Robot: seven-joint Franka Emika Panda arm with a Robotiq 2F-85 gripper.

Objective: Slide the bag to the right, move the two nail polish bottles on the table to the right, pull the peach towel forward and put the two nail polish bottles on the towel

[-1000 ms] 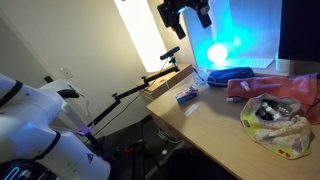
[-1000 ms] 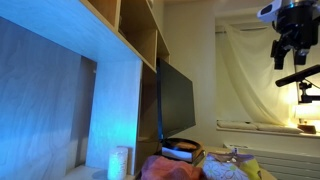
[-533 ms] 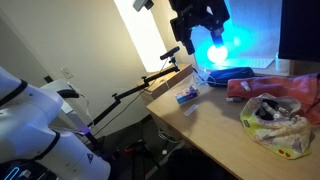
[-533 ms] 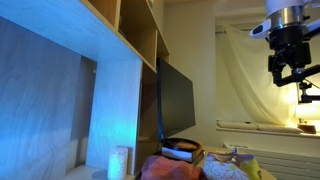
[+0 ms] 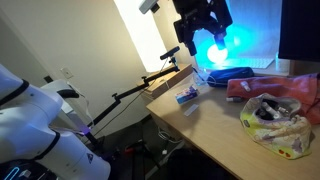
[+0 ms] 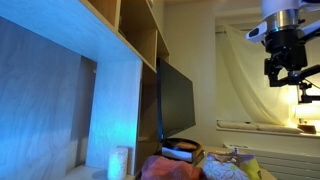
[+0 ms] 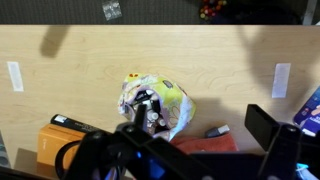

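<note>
The gripper (image 5: 205,40) is held high above the table (image 5: 205,125), jaws spread and empty. The bag (image 5: 276,120) lies just beside the peach towel (image 5: 268,88). The two nail polish bottles cannot be made out reliably. If the slide is started blind, they may be toppled or the towel dragged along.

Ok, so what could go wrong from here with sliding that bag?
The bag seems to touch the peach towel; sliding it may drag the towel along.
The open gripper hangs high above the table; coming down on the soft bag, it could snag it or crush what is inside.
The nail polish bottles are too small to make out here, so they could get knocked over.
</note>
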